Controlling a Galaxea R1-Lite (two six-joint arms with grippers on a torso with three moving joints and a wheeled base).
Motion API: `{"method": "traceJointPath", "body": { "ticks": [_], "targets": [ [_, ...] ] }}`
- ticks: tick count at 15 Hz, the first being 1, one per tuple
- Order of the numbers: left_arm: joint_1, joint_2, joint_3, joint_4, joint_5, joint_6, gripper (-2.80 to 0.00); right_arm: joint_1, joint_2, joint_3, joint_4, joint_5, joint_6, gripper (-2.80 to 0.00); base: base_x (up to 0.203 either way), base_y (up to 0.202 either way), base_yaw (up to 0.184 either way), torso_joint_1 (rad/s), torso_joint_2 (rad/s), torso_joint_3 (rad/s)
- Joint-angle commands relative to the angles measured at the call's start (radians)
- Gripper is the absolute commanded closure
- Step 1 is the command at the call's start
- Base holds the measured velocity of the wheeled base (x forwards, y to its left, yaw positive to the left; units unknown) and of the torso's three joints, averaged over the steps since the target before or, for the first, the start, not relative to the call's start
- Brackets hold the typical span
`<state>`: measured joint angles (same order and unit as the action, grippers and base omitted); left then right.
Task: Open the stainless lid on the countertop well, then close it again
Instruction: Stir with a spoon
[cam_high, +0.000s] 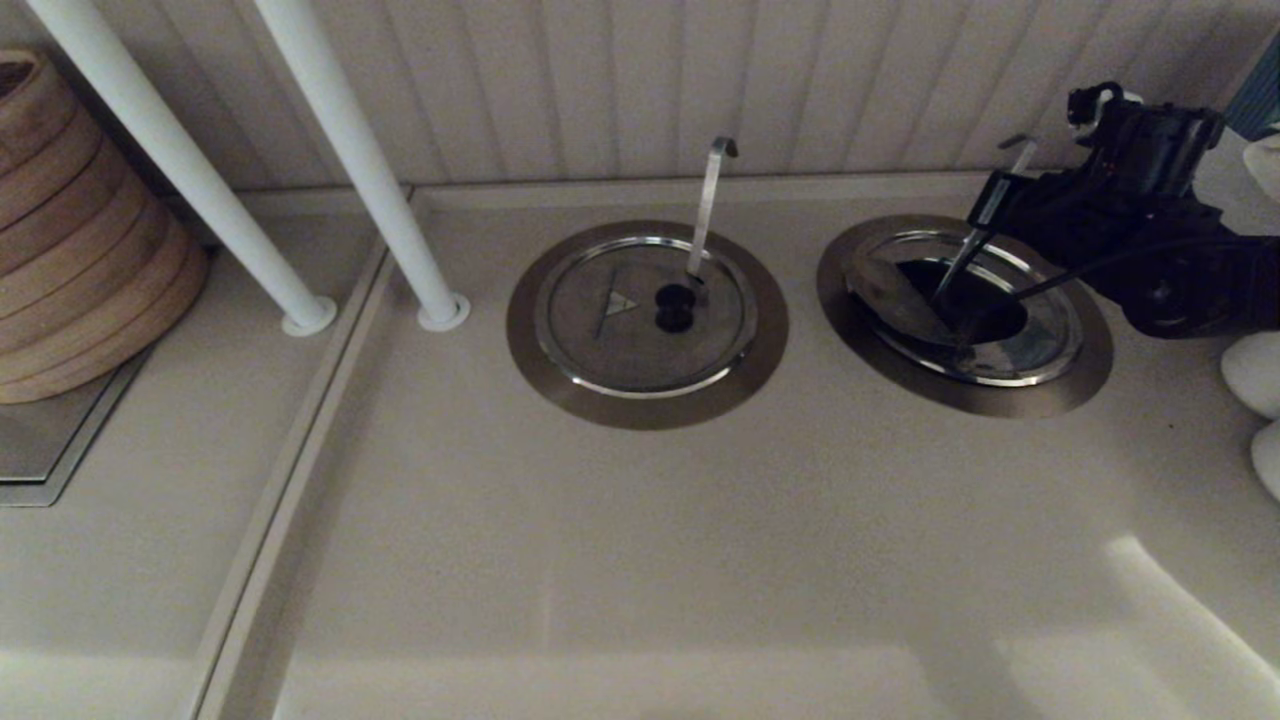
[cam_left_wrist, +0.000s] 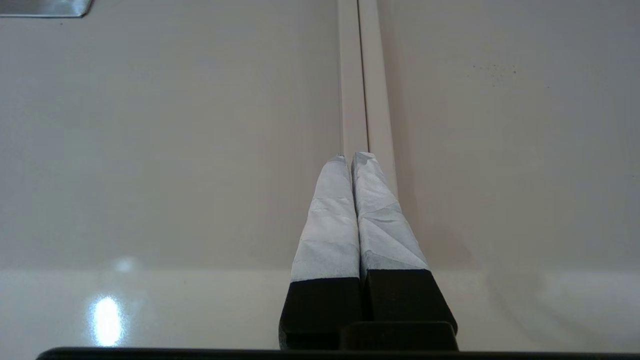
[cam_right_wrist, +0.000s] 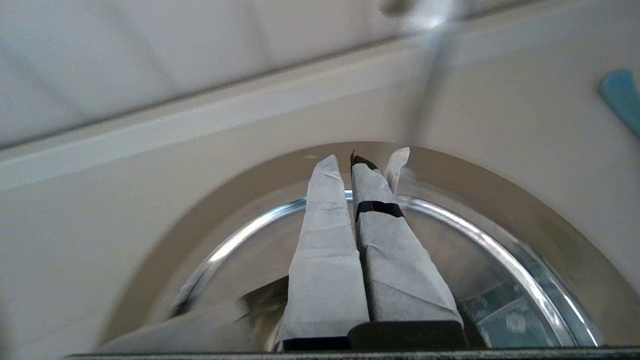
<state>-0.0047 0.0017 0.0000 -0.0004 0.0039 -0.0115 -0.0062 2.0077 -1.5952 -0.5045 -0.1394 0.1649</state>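
Observation:
The stainless lid (cam_high: 890, 300) on the right-hand countertop well (cam_high: 1095, 370) is folded partly open. Its left half tilts up, the dark hole shows in the middle, and the other half lies flat. In the right wrist view the tilted half (cam_right_wrist: 200, 320) and a bluish smudge (cam_right_wrist: 505, 320) show inside the bright rim (cam_right_wrist: 250, 235). My right gripper (cam_high: 985, 215) hangs over the well's far side. It is shut (cam_right_wrist: 345, 162) with nothing seen between its taped fingers. My left gripper (cam_left_wrist: 352, 157) is shut over a countertop seam, out of the head view.
A second well to the left bears a closed lid (cam_high: 620, 340) with a curled-hook ladle handle (cam_high: 708, 200). A thin steel handle (cam_high: 960, 265) rises from the open well. Two white posts (cam_high: 370, 180) and stacked bamboo steamers (cam_high: 70, 230) stand at the left. White rounded objects (cam_high: 1255, 375) sit at the right edge.

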Motion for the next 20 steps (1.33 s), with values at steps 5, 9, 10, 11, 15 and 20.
{"method": "traceJointPath", "body": {
  "ticks": [5, 9, 10, 11, 15, 20],
  "targets": [
    [0.0, 0.0, 0.0, 0.0, 0.001, -0.001, 0.0, -0.006, -0.012, 0.014, 0.024, 0.02, -0.011, 0.0, 0.0, 0.0, 0.0, 0.0, 0.0, 0.0],
    [0.0, 0.0, 0.0, -0.001, 0.001, -0.001, 0.0, -0.014, -0.007, -0.009, 0.053, 0.012, -0.009, -0.48, 0.0, 0.0, 0.0, 0.0, 0.0, 0.0],
    [0.0, 0.0, 0.0, -0.001, 0.001, -0.001, 0.0, -0.014, -0.006, -0.011, 0.055, 0.006, -0.008, -2.8, 0.0, 0.0, 0.0, 0.0, 0.0, 0.0],
    [0.0, 0.0, 0.0, 0.0, 0.001, -0.001, 0.0, -0.014, 0.0, -0.016, 0.055, -0.007, -0.009, -2.8, 0.0, 0.0, 0.0, 0.0, 0.0, 0.0],
    [0.0, 0.0, 0.0, 0.0, 0.001, -0.001, 0.0, -0.023, 0.013, -0.046, 0.069, -0.027, -0.013, -2.8, 0.0, 0.0, 0.0, 0.0, 0.0, 0.0],
    [0.0, 0.0, 0.0, 0.0, 0.001, -0.001, 0.0, -0.056, 0.088, -0.105, 0.074, -0.048, -0.021, -2.8, 0.0, 0.0, 0.0, 0.0, 0.0, 0.0]
  ]
}}
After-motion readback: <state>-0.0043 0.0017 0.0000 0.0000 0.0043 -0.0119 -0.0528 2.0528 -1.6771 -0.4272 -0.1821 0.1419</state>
